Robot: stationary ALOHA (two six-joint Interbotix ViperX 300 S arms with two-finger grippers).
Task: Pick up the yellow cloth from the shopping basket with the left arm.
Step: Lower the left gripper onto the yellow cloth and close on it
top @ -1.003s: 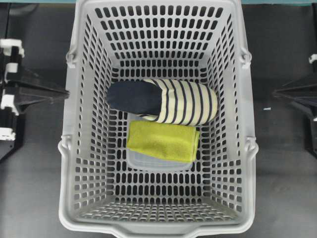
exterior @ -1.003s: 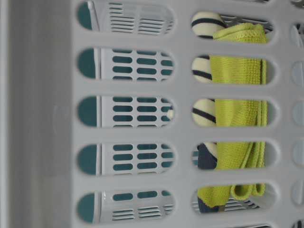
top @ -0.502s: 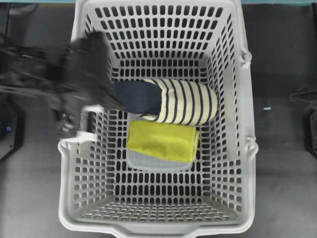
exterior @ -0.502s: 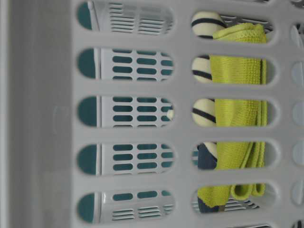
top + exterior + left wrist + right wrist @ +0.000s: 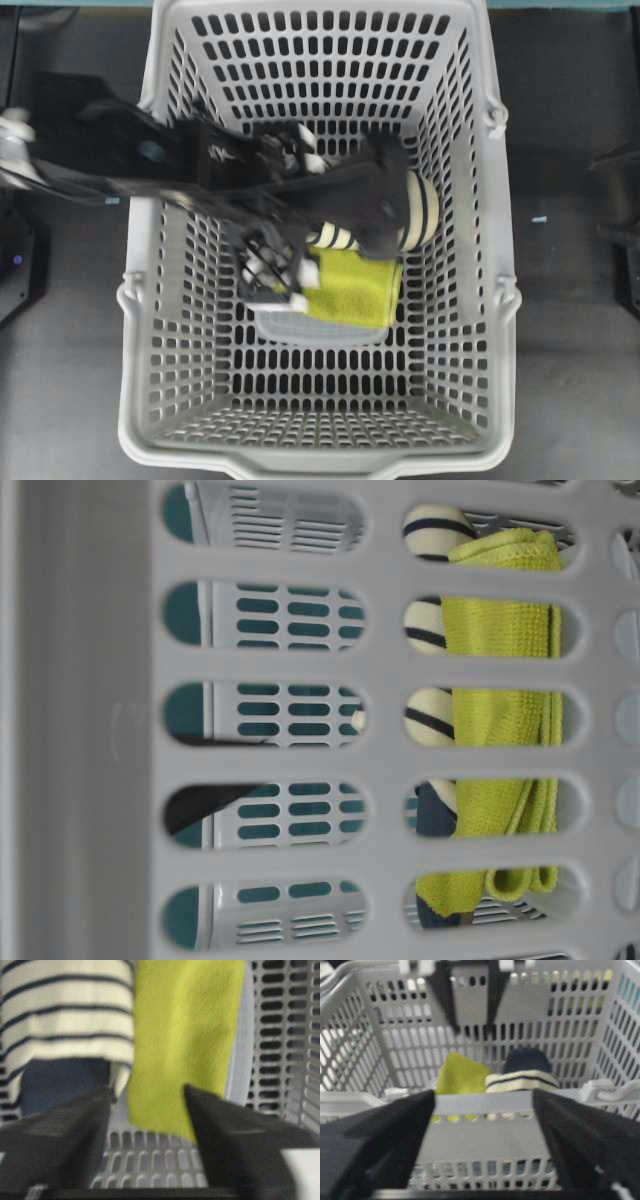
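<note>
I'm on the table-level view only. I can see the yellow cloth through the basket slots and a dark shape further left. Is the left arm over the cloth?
Observer: Yes. Overhead, the left arm reaches across the shopping basket rim, its jaws above the left end of the yellow cloth.
Operator: Are the jaws closed on it?
Observer: No. In the left wrist view they stand apart, with the cloth's near edge showing between them.
Operator: Anything crowding the cloth?
Observer: The striped slipper lies right beside it, partly hidden under the arm.
Operator: And the right arm?
Observer: The right arm is outside the basket, jaws open, facing its wall.
</note>
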